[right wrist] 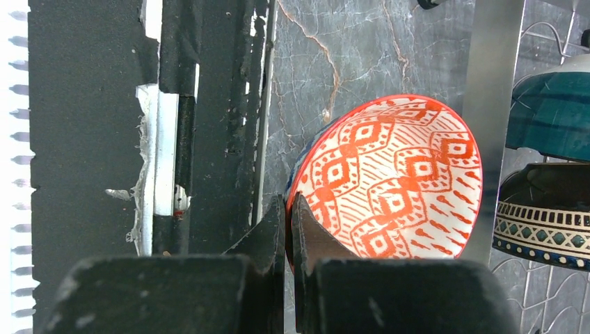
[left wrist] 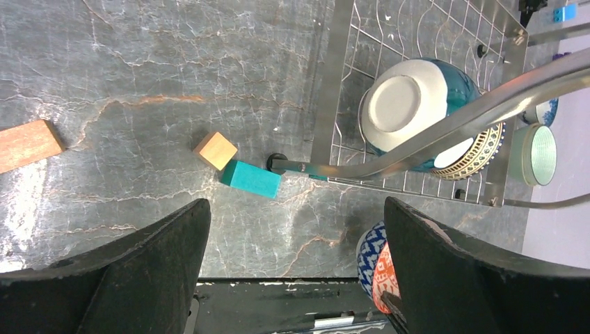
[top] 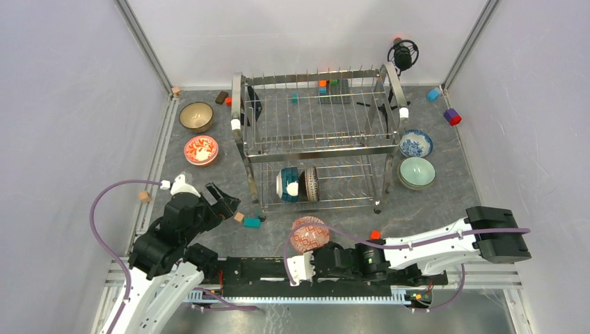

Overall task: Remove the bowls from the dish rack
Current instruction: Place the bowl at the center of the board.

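Note:
The steel dish rack (top: 316, 149) stands mid-table. Its lower tier holds a teal bowl with a white base (top: 287, 185) and a dark patterned bowl (top: 312, 184), both on edge; they also show in the left wrist view (left wrist: 400, 104) and the right wrist view (right wrist: 549, 115). My right gripper (right wrist: 288, 209) is shut on the rim of a red-and-white patterned bowl (right wrist: 393, 174), held tilted near the table's front edge (top: 309, 234). My left gripper (left wrist: 296, 209) is open and empty, left of the rack (top: 224, 203). A brown-gold bowl (top: 196, 116), a red-and-white bowl (top: 201, 149), a blue-and-white bowl (top: 416, 143) and a pale green bowl (top: 417, 172) sit on the table.
A teal block (left wrist: 252, 179) and a tan block (left wrist: 216, 150) lie by the rack's near-left foot. A wooden block (left wrist: 28, 145) lies further left. Small coloured blocks are scattered behind and right of the rack. A black microphone stand (top: 403, 54) is at the back right.

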`<control>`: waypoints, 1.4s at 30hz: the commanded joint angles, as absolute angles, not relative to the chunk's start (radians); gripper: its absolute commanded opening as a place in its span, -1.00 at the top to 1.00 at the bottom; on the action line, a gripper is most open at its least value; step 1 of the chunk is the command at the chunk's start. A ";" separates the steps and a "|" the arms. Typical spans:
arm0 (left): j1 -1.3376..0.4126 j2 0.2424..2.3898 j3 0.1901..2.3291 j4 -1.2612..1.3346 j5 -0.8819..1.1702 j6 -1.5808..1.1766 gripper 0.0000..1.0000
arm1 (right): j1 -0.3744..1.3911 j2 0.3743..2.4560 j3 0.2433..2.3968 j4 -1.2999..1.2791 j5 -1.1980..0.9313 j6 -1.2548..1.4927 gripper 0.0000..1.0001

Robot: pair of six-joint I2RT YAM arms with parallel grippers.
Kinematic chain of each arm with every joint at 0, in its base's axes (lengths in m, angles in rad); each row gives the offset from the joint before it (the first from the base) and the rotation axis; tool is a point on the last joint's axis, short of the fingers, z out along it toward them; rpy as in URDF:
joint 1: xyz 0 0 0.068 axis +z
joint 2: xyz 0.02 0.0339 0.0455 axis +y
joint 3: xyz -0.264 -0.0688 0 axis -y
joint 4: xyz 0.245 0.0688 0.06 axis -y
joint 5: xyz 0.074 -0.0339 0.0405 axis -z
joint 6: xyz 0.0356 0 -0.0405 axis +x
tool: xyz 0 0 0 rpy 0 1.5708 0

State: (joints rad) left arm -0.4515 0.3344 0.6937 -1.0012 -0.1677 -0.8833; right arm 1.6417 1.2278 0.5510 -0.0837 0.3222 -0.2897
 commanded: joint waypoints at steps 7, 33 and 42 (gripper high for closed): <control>-0.454 0.373 0.711 -0.959 -0.201 -0.905 -0.99 | 1.634 1.264 0.557 -0.041 0.337 -0.246 1.00; -0.453 0.373 0.749 -0.840 -0.225 -0.772 -0.99 | 1.628 0.935 0.550 0.023 0.383 -0.073 -0.23; -0.454 0.340 0.633 -0.454 -0.112 -0.639 -0.90 | 1.626 0.736 0.440 0.116 0.749 0.049 -0.26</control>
